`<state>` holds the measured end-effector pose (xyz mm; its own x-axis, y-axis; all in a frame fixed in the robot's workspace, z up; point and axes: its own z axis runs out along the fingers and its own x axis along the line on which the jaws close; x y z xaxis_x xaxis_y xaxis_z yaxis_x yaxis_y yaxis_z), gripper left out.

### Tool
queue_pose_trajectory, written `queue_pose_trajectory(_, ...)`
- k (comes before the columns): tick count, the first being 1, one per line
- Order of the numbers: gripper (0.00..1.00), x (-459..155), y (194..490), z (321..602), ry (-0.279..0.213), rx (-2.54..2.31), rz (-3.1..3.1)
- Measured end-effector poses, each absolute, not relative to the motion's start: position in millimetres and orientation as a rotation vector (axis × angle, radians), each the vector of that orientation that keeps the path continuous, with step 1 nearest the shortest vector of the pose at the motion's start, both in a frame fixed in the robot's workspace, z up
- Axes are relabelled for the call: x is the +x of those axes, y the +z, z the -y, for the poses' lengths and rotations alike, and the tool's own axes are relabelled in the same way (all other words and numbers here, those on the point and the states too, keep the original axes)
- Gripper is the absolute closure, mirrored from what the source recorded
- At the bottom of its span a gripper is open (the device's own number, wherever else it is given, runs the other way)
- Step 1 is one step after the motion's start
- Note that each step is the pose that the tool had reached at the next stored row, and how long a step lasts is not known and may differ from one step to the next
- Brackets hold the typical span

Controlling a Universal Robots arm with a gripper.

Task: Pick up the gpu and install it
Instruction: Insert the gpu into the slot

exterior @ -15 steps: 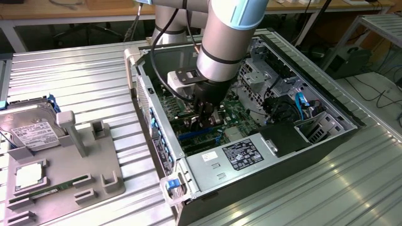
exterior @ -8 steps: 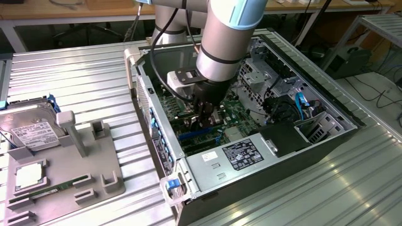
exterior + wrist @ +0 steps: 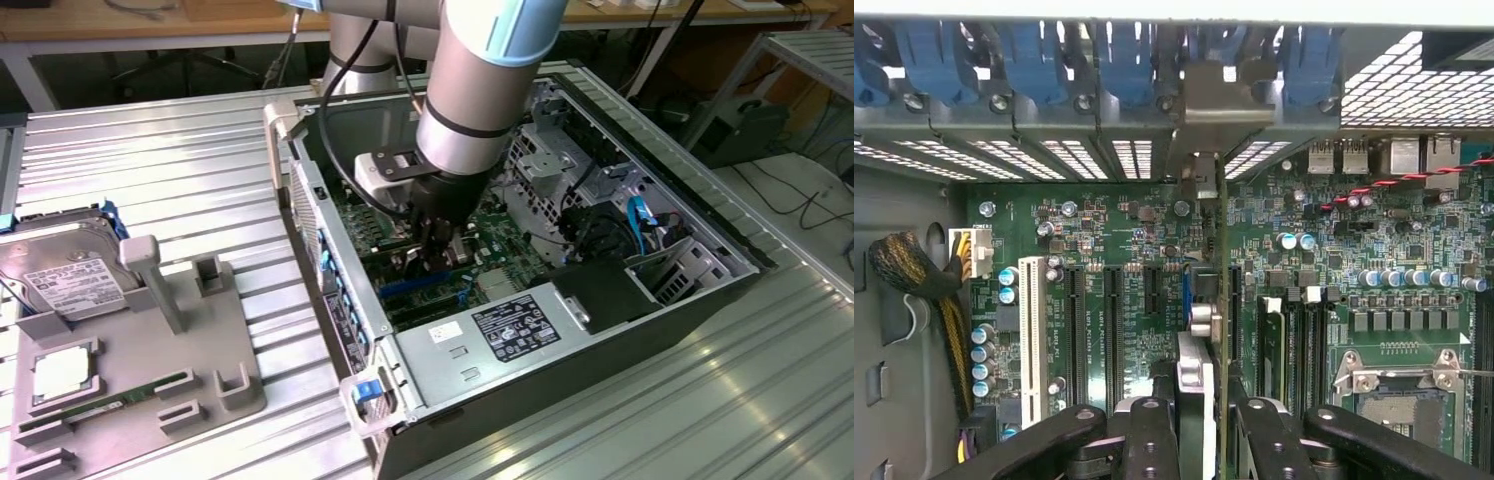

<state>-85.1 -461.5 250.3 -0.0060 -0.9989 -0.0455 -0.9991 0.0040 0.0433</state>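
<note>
1. The gripper [image 3: 1209, 440] is down inside the open computer case [image 3: 667, 330], above the motherboard [image 3: 1104, 240]. Its two black fingers [image 3: 1150, 435] are clamped on the gpu [image 3: 1204, 330], one on each face.
2. The gpu stands on edge between the fingers. It runs straight out past the fingertips toward the case's rear wall. There its metal end meets the row of blue slot retainers [image 3: 1119, 60].
3. The card lies in line with one of the expansion slots. Whether its edge connector is already pushed home cannot be told, because the card's own body hides the slot.
4. Outboard of one finger lie the black expansion slots [image 3: 1112, 330] and a white slot [image 3: 1032, 330]. Outboard of the other finger lie the memory slots [image 3: 1294, 340] and the CPU socket [image 3: 1394, 385].
5. Handling, as a judgement:
   - The card looks light and stiff, a rigid board that will not sag in the grip.
   - It is fragile. The fan, the small soldered parts and the contact edge should take no pinch or scrape.
   - The flat faces near the upper edge, around mid-length, look like the right hold, and that is roughly where the fingers sit.
   - A thin board between smooth pads may pivot if pushed off-centre, so the force should run straight down into the slot.
6. Well away from the fingers, outside the case, a grey fixture [image 3: 200, 350] carries a hard drive [image 3: 60, 280] and a memory stick [image 3: 100, 405].
</note>
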Motion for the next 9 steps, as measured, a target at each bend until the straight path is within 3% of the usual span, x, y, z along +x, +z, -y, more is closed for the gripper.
queue_pose_trajectory(9,0.72,-85.2,252.5,458.8,0.090,-2.210,-2.221)
